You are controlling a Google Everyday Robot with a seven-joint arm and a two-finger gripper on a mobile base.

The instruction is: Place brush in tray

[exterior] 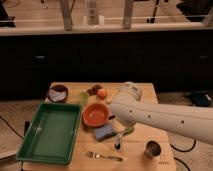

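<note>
The green tray (50, 131) lies at the table's left front. The brush (118, 142) shows as a short white handle with a dark end, hanging close to upright from my gripper above the wood just right of a blue sponge (104, 132). My white arm reaches in from the right, and my gripper (121, 133) is at the brush's upper end, mostly hidden under the arm. The brush is about a hand's width right of the tray and outside it.
An orange bowl (96, 114) sits between tray and arm. A metal fork (104, 156) lies at the front edge, and a metal cup (152, 148) stands at the front right. A dark bowl (57, 93), a green vegetable (82, 98), grapes (93, 90) and an orange fruit (102, 93) are at the back.
</note>
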